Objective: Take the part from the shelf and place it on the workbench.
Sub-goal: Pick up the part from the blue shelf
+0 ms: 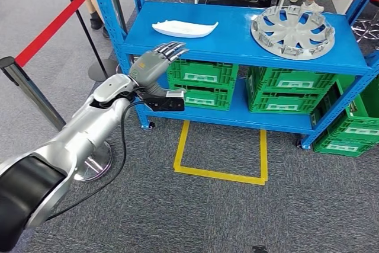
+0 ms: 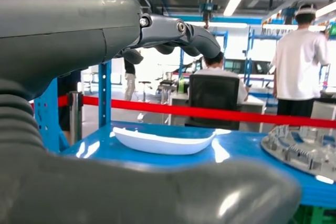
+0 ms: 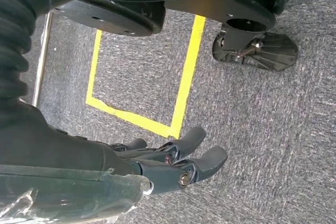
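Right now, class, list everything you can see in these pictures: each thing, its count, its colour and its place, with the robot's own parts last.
Shelf rack: one, blue, ahead of the robot.
Long curved part: one, white, top shelf, left side.
Wheel cover: one, silver-grey, top shelf, right side.
Crates: several, green, lower shelf and floor at right.
Floor marking: one, yellow outline, carpet before the rack.
Barrier tape: red, around the rack.
People: a few, behind the tape.
Left hand: silver, fingers spread, near the top shelf's edge.
Right hand: dark, above the carpet.

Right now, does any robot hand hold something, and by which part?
Nothing is held. The left robot hand is open before the shelf, short of the white part. The right robot hand hangs open over the floor.
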You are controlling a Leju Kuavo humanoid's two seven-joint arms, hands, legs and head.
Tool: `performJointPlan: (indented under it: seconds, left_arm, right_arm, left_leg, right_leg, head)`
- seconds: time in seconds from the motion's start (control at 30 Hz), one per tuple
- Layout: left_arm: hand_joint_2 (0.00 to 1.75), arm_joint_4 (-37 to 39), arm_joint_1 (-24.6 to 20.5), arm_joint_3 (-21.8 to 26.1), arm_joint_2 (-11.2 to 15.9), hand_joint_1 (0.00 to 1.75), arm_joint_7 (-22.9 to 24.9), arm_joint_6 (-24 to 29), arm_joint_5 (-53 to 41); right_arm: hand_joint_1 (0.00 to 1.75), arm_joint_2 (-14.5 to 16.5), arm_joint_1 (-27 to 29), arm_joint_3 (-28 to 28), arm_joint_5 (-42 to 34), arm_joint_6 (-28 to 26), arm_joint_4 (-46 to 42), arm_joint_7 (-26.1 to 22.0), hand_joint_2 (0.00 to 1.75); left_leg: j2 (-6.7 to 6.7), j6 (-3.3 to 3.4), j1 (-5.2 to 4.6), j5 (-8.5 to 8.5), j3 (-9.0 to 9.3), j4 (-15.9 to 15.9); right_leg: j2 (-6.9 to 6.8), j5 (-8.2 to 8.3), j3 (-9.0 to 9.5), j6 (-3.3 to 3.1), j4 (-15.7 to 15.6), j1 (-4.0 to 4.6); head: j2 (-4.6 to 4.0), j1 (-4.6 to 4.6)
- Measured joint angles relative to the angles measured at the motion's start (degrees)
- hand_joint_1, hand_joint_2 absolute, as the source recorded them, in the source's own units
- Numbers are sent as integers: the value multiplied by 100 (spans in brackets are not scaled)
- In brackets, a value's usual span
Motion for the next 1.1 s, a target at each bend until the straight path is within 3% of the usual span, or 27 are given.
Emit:
performJointPlan:
  seconds: [0.1, 0.43, 0.7, 1.1]
  left_arm:
    - [175, 28, -67, -112, 0, 0, 132, -130, 40]
    - [175, 425, -256, -410, -9, 0, 244, -846, 224]
    - [175, 593, -413, -684, -125, 0, 869, -749, -9]
    - [175, 736, -544, -913, -254, 0, 1053, -698, -101]
  right_arm:
    - [0, -1, 3, -1, -16, -4, 0, -8, 175]
    - [0, -21, 13, -2, -40, -22, 0, -31, 175]
    - [0, -25, 27, -4, -104, -46, 0, -43, 175]
    - [0, -29, 39, -7, -141, -60, 0, -51, 175]
  left_leg:
    - [0, 0, 0, 0, 0, 0]
    - [0, 0, 0, 0, 0, 0]
    - [0, 0, -1, 0, -1, 0]
    - [0, 0, -1, 0, -1, 0]
  right_leg:
    - [0, 1, 0, 1, 0, 0]
    - [1, 2, -1, 2, 1, 0]
    - [0, 2, -1, 3, 0, -1]
    - [1, 2, -2, 4, 0, -1]
  head:
    - [0, -1]
    - [0, -1]
    - [0, -1]
    - [0, -1]
